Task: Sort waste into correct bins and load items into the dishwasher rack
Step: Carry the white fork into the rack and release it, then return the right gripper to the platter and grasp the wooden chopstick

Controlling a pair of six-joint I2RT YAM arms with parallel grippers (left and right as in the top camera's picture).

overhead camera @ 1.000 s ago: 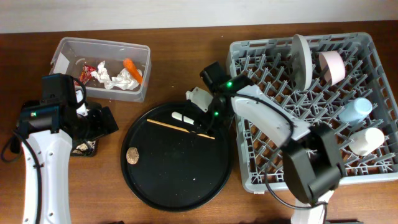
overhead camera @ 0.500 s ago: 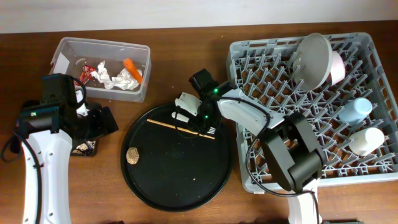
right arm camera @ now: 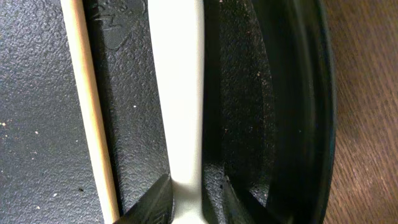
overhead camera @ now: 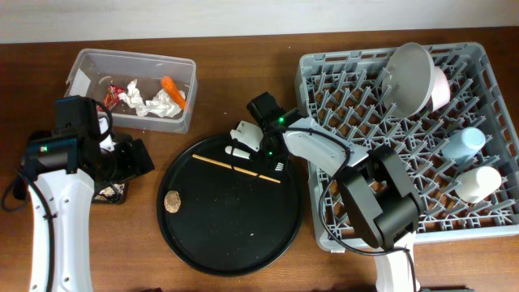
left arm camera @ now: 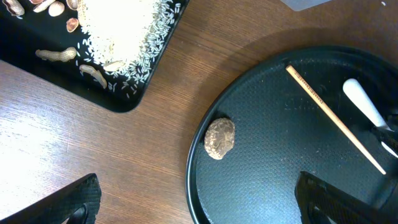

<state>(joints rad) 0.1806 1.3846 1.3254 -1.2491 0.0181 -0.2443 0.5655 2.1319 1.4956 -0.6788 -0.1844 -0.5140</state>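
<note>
Plastic fork (right arm camera: pixel 177 93), white, flat on round black tray (overhead camera: pixel 231 235), middle of tabletop.
Left gripper (left arm camera: pixel 196 186) near left edge, jaws released, empty; right gripper (right arm camera: pixel 196 196) jaws straddle handle, unclenched. Light, stiff, slick: probably pinch handle's narrow edges.

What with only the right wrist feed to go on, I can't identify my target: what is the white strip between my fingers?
Observer: It is the handle of the white plastic fork, lying on the large round black tray.
Operator: I see a wooden stick beside it. Is anything else on that tray?
Observer: Yes, a brown round lump sits near the rim on the left arm's side, apart from the stick.
Operator: Is the left arm in my way?
Observer: No. The left gripper hangs open and empty by that same rim, away from the fork.
</note>
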